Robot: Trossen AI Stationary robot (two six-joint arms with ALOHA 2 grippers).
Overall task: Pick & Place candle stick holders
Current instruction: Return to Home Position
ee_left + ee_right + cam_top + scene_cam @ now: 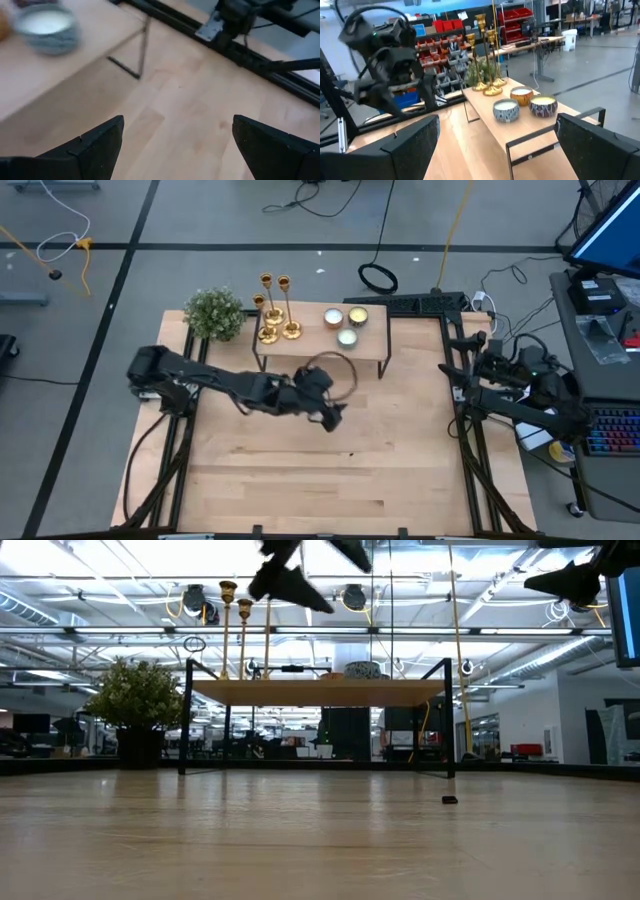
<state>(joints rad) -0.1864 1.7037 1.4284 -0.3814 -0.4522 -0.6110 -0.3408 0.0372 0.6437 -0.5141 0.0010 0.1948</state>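
**High view:** the left gripper (333, 416) is hanging over the bare table (300, 480), just in front of the small shelf (305, 352), and is carrying nothing. The three gold candle stick holders (275, 315) are standing upright in a tight group on the shelf. They are beyond this gripper, on the end toward its own arm's base, beside the plant (214, 313) and well apart from the gripper. Three jar candles (346, 323) are sitting on the shelf almost straight beyond it. The right gripper (468, 368) is waiting at the table's side, well apart from the shelf. **Low view:** the left gripper (305, 575) is hovering above the level of the shelf top, with the candle stick holders (232, 635) farther back and to one side of it. **Left wrist view:** the jaws are standing wide apart with only table wood between them; a shelf leg (143, 45) and one jar candle are lying ahead. **Right wrist view:** the right gripper (497, 127) is likewise gaping and empty, looking along the shelf, with the candles nearer and the holders at the far end. **Judgement:** the placing appears finished and the arm is going home. To do this well, it should be keeping its height above the shelf top and drawing away from the shelf's edge before folding. A knock to the leg is likely to be tipping such slim holders.
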